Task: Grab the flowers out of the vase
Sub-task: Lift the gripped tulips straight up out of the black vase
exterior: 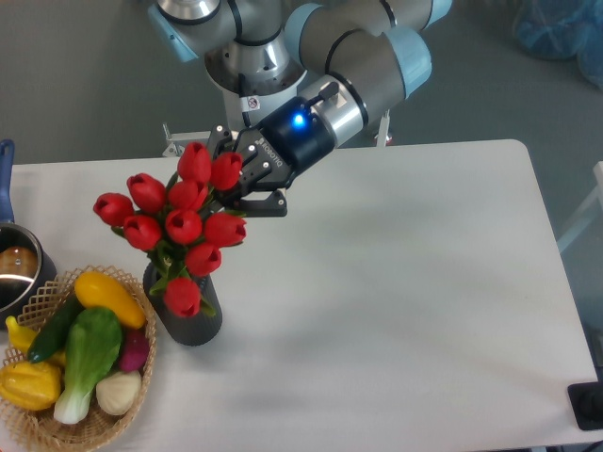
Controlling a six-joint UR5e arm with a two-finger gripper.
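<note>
The flowers [179, 226], a bunch of red tulip buds with green stems and leaves, stand in the dark grey ribbed vase [193, 322] at the table's left. The bunch spreads wider than the vase and hides its mouth. My gripper [237, 174] reaches in from the upper right at the top of the bunch. Its fingers [268, 202] are black, with the upper right buds in front of them. The buds hide part of the fingers. The jaws are closed on the stems.
A woven wicker basket [38, 433] with yellow, green and dark-red vegetables sits at the front left, touching the vase's left side. A metal pot [14, 273] with a blue handle is at the left edge. A black object [589, 405] sits at the front right corner.
</note>
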